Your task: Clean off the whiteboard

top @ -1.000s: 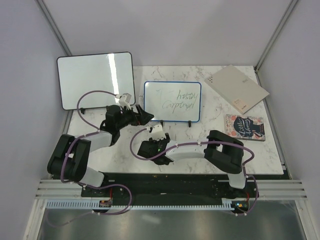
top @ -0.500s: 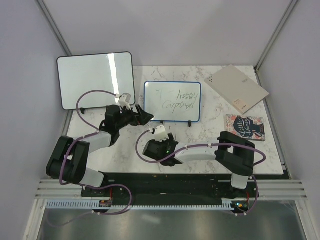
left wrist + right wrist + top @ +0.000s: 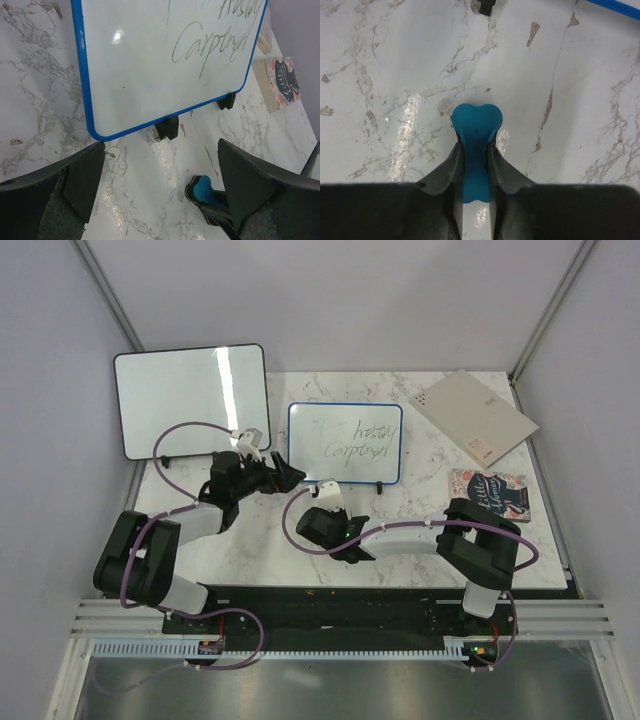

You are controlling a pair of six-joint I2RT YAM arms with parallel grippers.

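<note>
Blue eraser [image 3: 476, 122] now in right gripper [image 3: 476, 146]

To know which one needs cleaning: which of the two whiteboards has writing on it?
The smaller blue-framed whiteboard, in the middle of the table, carries green handwriting; the larger black-framed whiteboard at the far left shows none.

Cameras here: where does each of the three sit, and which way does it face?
Top external: fixed above and behind, looking down on the table; the left arm and right arm show, the whiteboard beyond them.
Left wrist: on the left arm, facing the whiteboard's lower edge; the open left hand frames the bottom.
Right wrist: on the right arm, looking down at the table; the right hand grips a blue eraser.
Shared: both wrist views show that eraser.
</note>
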